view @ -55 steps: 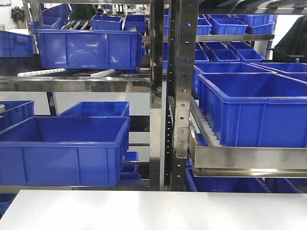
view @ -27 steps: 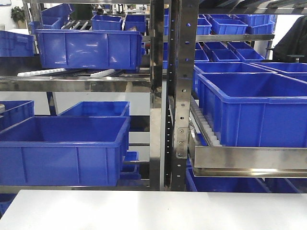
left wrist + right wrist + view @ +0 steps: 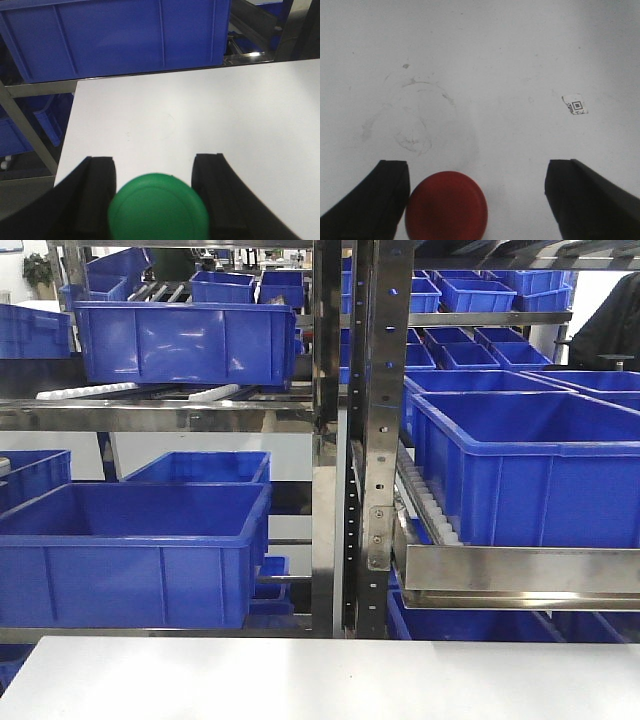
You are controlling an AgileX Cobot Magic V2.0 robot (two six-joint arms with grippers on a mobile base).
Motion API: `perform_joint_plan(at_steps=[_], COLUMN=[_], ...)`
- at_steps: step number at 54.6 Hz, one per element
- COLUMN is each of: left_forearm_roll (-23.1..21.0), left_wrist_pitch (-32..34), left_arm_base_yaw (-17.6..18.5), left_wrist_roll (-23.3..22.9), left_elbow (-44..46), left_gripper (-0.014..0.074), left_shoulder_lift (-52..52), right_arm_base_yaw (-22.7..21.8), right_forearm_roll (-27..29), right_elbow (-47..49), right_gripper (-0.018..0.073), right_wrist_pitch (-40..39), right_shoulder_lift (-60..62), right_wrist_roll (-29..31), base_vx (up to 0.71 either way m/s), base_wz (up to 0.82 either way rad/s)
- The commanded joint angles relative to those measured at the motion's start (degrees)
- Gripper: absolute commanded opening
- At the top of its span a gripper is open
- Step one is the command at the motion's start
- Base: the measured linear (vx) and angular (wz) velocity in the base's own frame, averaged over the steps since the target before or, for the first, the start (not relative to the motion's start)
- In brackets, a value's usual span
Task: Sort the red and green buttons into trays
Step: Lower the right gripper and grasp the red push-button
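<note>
In the left wrist view the green button shows its round cap between the two black fingers of my left gripper. The jaws stand close against it on both sides, above the white table. In the right wrist view the red button rests on the white table, right beside the left finger of my right gripper. That gripper is open wide, with a broad gap between the button and its other finger. The trays are out of view. No gripper shows in the front view.
Beyond the table's far edge stands a steel rack holding blue crates. A blue crate also sits behind the table's left corner in the left wrist view. A small code sticker lies on the tabletop.
</note>
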State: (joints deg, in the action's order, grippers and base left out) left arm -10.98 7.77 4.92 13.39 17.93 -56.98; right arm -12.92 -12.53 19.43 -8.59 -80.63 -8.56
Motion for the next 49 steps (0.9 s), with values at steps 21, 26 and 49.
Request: perform_joint_plan(at_steps=[21, 26, 49], left_forearm_roll=[-0.4, -0.4, -0.4], left_wrist_pitch=[4.4, 4.4, 4.5], left_arm_base_yaw=[0.5, 0.5, 0.5], left_wrist_roll=[-0.4, -0.4, -0.4], left_elbow=[1.6, 1.6, 1.6], left_gripper=[-0.0007, -0.0007, -0.0007], left_shoulder_lift=[1.1, 1.1, 1.1], right_arm_base_yaw=[-0.3, -0.3, -0.3], right_forearm_roll=[-0.6, -0.6, -1.2], right_elbow=[1.5, 1.5, 1.5], right_gripper=[0.0592, 0.0566, 0.0174], right_wrist_pitch=[-17.7, -20.8, -20.4], right_shoulder_lift=[-11.7, -13.6, -15.4], right_wrist_roll=[0.0, -0.2, -0.5], base_vx=[0.00, 0.00, 0.00], base_wz=[0.00, 0.00, 0.00])
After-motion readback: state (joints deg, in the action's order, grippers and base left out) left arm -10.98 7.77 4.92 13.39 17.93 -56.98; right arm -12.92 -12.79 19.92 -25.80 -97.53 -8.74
